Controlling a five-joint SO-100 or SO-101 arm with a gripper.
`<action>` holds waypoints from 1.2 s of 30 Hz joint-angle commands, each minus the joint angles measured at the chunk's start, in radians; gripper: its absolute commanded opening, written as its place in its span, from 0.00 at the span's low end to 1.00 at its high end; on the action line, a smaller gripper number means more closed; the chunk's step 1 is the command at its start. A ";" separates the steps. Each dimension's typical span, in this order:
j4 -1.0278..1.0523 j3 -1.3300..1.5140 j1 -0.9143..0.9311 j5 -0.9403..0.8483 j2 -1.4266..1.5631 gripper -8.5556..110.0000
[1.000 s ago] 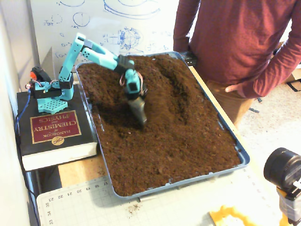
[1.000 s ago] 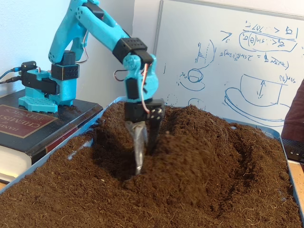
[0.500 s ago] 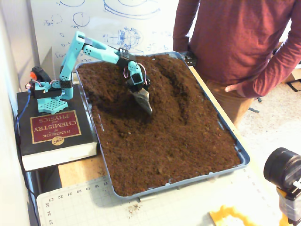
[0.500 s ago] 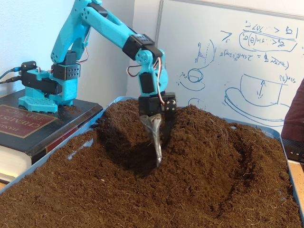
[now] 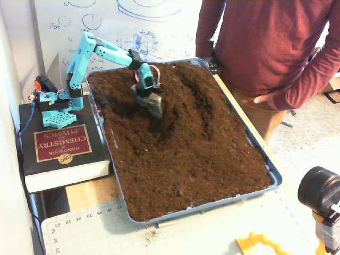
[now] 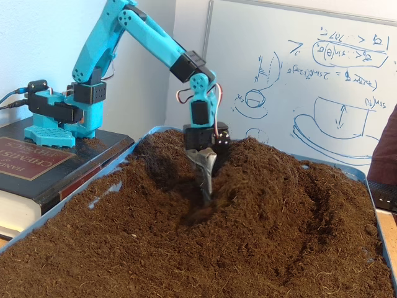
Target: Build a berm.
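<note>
End effector (image 6: 206,186) stands tip-down in soil, scoop blade attached; whether its jaws are spread or pressed together cannot be told. Berm (image 5: 187,103) lies directly right of it in the higher fixed view, long axis running near-to-far down the tray (image 5: 255,143).

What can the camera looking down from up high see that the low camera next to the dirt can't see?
Only the high fixed view shows more than an edge of the person in the red shirt, the whole blue tray, the cutting mat and a black camera. Only the low fixed view shows the whiteboard drawings large, and the berm rising as a hump. Both show the gripper dug into the soil, and the arm's base on the book.
</note>
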 commanded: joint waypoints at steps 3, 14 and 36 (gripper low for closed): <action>-0.012 0.081 0.049 -0.009 0.218 0.08; 0.003 0.279 0.066 0.009 0.545 0.08; -0.034 0.609 0.190 0.006 0.483 0.08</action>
